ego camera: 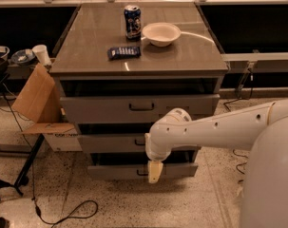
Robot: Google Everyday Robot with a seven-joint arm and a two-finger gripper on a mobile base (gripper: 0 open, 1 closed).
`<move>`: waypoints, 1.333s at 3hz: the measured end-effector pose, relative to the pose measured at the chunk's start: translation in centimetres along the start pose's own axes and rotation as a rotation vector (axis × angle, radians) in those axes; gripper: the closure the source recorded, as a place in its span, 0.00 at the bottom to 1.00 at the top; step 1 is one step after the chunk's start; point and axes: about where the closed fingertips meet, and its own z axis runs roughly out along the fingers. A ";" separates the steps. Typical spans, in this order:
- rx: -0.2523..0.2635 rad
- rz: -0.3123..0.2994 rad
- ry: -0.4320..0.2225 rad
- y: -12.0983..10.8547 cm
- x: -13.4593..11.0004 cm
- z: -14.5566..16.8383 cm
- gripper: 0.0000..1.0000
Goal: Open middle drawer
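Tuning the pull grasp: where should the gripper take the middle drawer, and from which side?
Take the middle drawer by the small dark bar handle at the centre of its front, coming straight in from the front. The panel is low and flat, so the bar looks like the only hold. The gripper hangs lower, before the bottom drawer, so it likely must rise first.
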 end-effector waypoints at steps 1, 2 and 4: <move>-0.005 0.086 0.062 -1.8 3.7 0.5 0.00; -0.052 0.168 0.124 -2.4 7.8 1.6 0.00; -0.091 0.338 0.173 -2.4 14.4 1.7 0.00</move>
